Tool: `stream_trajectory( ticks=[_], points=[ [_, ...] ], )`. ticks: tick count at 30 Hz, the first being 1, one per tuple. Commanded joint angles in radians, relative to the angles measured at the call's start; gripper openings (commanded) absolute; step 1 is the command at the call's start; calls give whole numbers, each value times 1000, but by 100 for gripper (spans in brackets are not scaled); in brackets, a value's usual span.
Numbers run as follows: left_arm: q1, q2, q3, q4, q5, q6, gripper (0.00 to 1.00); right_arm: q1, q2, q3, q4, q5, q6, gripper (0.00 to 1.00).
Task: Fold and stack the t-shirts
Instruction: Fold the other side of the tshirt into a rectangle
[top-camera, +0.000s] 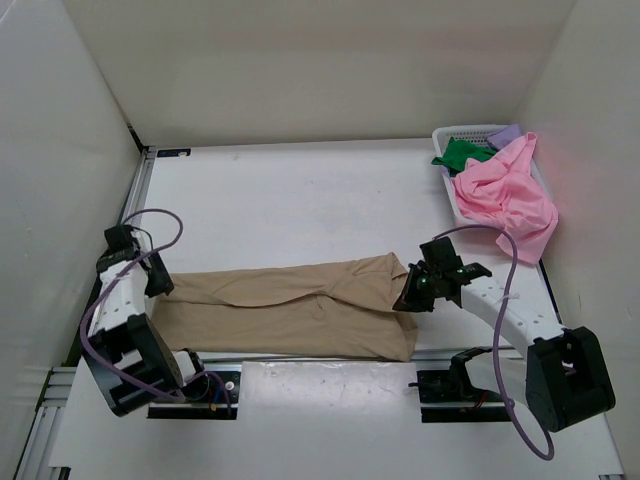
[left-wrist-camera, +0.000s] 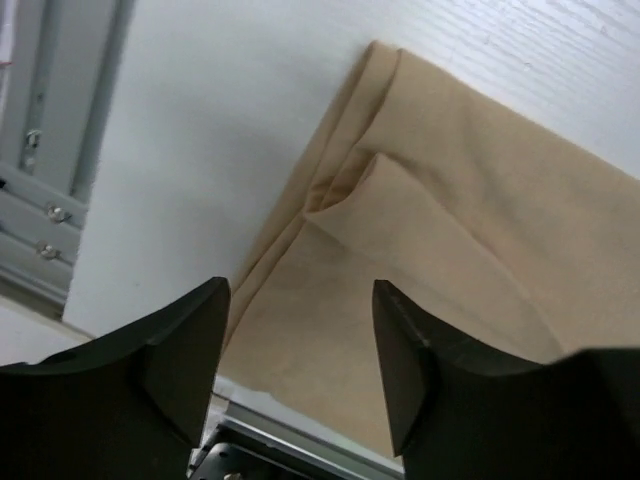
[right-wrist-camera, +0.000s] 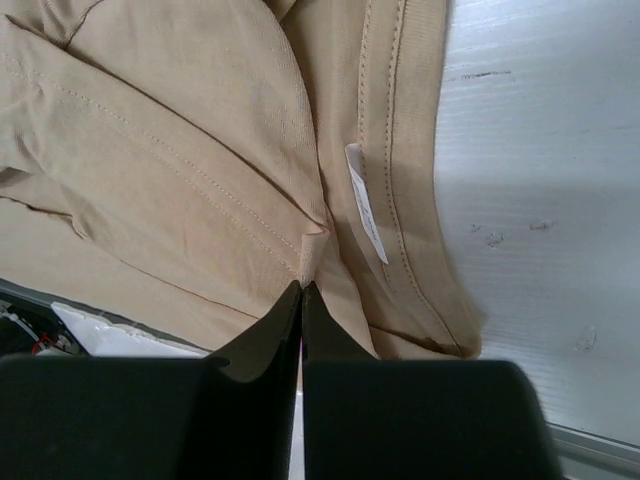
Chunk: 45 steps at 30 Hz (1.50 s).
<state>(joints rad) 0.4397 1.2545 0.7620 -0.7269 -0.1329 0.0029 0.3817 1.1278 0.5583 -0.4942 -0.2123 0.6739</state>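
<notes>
The tan t-shirt (top-camera: 290, 305) lies folded lengthwise in a long strip across the near part of the table. My left gripper (top-camera: 160, 272) is open and empty just above its left end (left-wrist-camera: 420, 230). My right gripper (top-camera: 412, 296) is shut on a pinch of the tan t-shirt (right-wrist-camera: 312, 250) at its right end, near the collar and white label (right-wrist-camera: 365, 200). The pink t-shirt (top-camera: 508, 195) is heaped over the white mesh basket (top-camera: 462, 132) at the back right, with the green t-shirt (top-camera: 462, 152) and the purple t-shirt (top-camera: 507, 131) partly showing in it.
White walls close in the table (top-camera: 300, 200) on the left, back and right. An aluminium rail (left-wrist-camera: 40, 200) runs along the table's left edge. Purple cables (top-camera: 500, 300) loop beside both arms.
</notes>
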Motion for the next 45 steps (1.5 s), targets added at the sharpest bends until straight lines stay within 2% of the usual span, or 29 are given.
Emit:
stream_trajectory(
  ticks=[1, 3, 6, 7, 9, 10, 13, 14, 19, 25, 34, 38, 45],
  points=[
    [50, -107, 23, -6, 47, -3, 73, 3, 13, -12, 34, -10, -13, 0],
    [16, -116, 71, -37, 67, -3, 73, 3, 23, -12, 34, -10, -13, 0],
    [-122, -87, 177, -46, 44, -3, 73, 3, 23, -12, 34, -10, -13, 0],
    [-236, -76, 207, -46, 44, -3, 73, 3, 23, -12, 34, -10, -13, 0],
    [-353, -40, 207, -46, 11, -3, 73, 3, 32, -12, 34, -10, -22, 0],
    [-455, 21, 217, -46, -8, -3, 73, 3, 32, -12, 34, -10, -22, 0],
    [-550, 138, 217, -46, -30, -3, 72, 3, 32, -12, 34, -10, -22, 0],
    [-596, 155, 217, -46, -13, -3, 68, 3, 32, -12, 34, -10, -22, 0],
    [-729, 164, 136, -14, -14, -3, 67, 3, 32, -12, 25, 10, -22, 0],
    [-789, 191, 27, 44, -140, -3, 63, 3, 23, -21, 25, 19, -31, 0],
    [-800, 31, -177, 98, -315, -3, 64, -6, -6, -40, 25, 28, -31, 0],
    [-800, -82, -230, 98, -388, -3, 69, -15, -6, -60, 25, 28, -31, 0],
    [-719, -167, -289, 67, -404, -3, 70, -15, -6, -60, 36, -9, -40, 0]
  ],
)
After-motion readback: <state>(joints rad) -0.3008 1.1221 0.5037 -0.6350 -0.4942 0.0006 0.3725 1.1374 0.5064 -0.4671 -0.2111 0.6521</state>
